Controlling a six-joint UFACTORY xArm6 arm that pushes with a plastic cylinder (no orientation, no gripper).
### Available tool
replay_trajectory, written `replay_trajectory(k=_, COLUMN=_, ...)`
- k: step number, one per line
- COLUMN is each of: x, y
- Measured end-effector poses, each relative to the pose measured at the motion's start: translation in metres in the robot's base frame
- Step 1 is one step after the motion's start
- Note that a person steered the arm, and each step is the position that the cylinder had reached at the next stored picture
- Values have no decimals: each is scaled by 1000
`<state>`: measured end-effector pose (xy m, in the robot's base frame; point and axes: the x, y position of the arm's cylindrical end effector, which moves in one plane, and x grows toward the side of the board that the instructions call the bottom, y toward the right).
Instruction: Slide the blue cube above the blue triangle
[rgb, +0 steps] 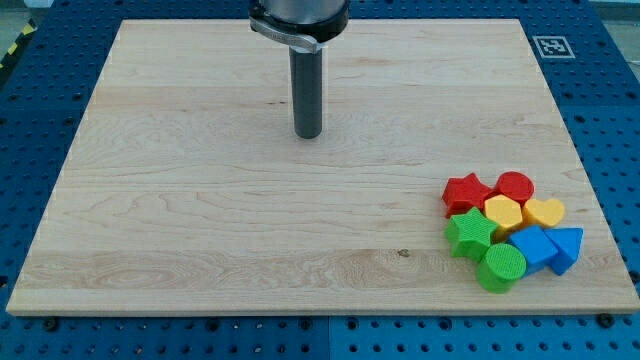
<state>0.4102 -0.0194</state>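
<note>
The blue cube (532, 247) sits in a tight cluster at the view's lower right, touching the blue triangle (567, 247) on its right. My tip (308, 135) stands on the board near the top middle, far to the upper left of the cluster and touching no block.
The cluster also holds a red star (466, 192), a red cylinder (514, 186), a yellow hexagon (503, 213), a yellow heart (544, 212), a green star (470, 234) and a green cylinder (501, 267). The wooden board (200, 200) lies on a blue pegboard; its right edge runs close to the blue triangle.
</note>
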Motion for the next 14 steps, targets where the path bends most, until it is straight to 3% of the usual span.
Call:
replay_trajectory(k=2, x=0, y=16)
replay_trajectory(k=3, x=0, y=61)
replay_trajectory(k=5, x=-2, y=214)
replay_trajectory(k=6, x=23, y=278)
replay_trajectory(k=8, x=156, y=330)
replay_trajectory(k=9, x=207, y=310)
replay_trajectory(k=14, x=207, y=220)
